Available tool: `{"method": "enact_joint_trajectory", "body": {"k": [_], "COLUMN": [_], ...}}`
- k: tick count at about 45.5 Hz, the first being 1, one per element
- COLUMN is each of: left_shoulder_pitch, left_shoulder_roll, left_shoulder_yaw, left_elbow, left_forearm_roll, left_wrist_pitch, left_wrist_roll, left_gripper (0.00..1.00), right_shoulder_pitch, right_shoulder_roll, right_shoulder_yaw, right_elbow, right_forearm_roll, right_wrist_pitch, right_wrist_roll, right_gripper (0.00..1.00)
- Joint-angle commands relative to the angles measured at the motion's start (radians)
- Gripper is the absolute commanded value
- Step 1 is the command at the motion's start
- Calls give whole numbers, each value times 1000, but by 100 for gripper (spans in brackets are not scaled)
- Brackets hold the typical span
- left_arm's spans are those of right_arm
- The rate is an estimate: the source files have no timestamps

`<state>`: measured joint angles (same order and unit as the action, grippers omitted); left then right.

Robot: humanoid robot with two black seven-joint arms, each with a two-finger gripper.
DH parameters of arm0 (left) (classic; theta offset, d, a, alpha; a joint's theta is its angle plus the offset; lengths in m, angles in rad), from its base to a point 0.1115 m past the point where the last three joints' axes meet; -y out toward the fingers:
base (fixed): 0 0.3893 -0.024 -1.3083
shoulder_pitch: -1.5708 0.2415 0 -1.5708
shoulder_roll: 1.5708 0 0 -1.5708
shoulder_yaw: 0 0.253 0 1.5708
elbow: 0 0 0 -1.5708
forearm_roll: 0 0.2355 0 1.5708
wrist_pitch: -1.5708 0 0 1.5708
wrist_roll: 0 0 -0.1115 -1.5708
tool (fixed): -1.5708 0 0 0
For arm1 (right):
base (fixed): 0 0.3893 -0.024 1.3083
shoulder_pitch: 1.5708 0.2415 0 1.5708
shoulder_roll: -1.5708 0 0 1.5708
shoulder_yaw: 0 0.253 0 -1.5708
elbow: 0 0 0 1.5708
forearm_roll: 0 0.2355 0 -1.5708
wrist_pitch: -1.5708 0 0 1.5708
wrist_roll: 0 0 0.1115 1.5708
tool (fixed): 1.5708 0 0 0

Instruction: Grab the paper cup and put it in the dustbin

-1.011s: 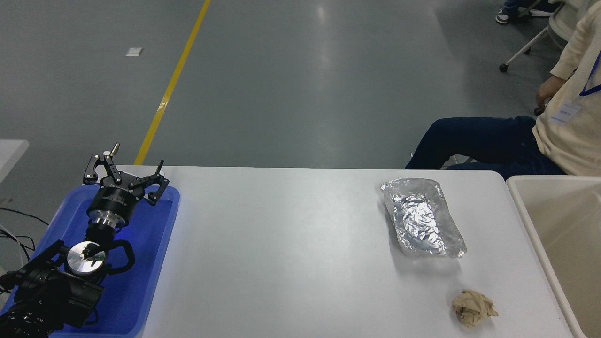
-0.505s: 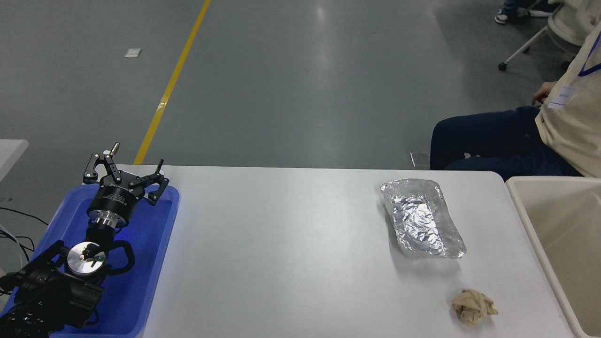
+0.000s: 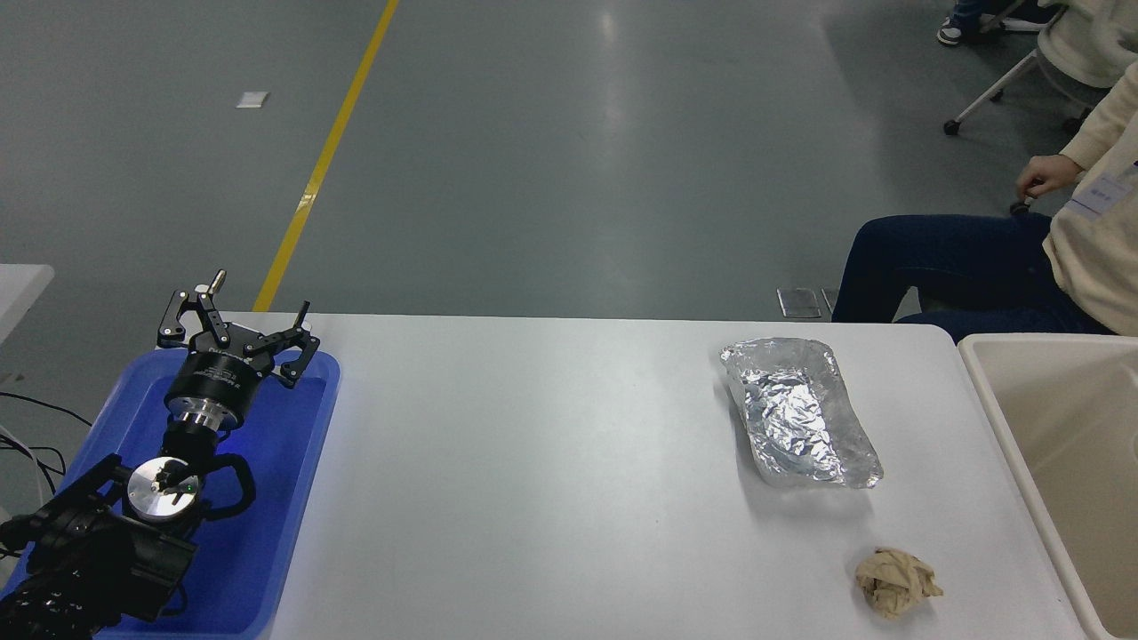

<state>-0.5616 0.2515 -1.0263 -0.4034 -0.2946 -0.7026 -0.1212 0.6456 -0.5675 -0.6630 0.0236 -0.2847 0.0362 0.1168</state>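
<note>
No paper cup shows in the head view; it is hidden or out of view. The dustbin (image 3: 987,391), a large beige bin with a pale thick rim, stands at the table's right edge and runs out of the picture. My left gripper (image 3: 238,309) is parked at the lower left over the blue tray, its fingers spread open and empty. My right arm and gripper are out of view.
A blue plastic tray (image 3: 293,480) lies under the left arm. A silver foil tray (image 3: 800,413) lies at the right of the white table (image 3: 533,480), with a crumpled brown paper wad (image 3: 895,582) in front of it. A person (image 3: 996,267) sits at the far right.
The seated person has shifted to the right, legs and hand moving away from the table's far edge. The left arm and the things on the table have not moved.
</note>
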Motion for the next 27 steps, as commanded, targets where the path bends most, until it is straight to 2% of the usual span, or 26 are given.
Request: {"method": "enact_joint_trajectory", "body": {"k": [1, 12, 20, 27], "left_shoulder_pitch": [0, 0, -1, 0], "left_shoulder_roll": [0, 0, 0, -1], "left_shoulder_yaw": [0, 0, 0, 0], "left_elbow": [0, 0, 0, 0], "left_forearm_roll": [0, 0, 0, 0], "left_wrist_pitch": [0, 0, 0, 0], "left_wrist_roll": [0, 0, 0, 0], "left_gripper": [100, 100, 100, 100], "right_shoulder_pitch": [-20, -10, 14, 54], "right_shoulder_roll": [21, 11, 6, -74], "right_shoulder_yaw": [37, 180, 194, 194], "right_elbow": [1, 75, 137, 284], "right_forearm_roll": [1, 1, 1, 2], "right_wrist_pitch": [-108, -107, -102, -101], "right_wrist_roll": [0, 1, 1, 0], "right_gripper": [99, 100, 100, 100]}}
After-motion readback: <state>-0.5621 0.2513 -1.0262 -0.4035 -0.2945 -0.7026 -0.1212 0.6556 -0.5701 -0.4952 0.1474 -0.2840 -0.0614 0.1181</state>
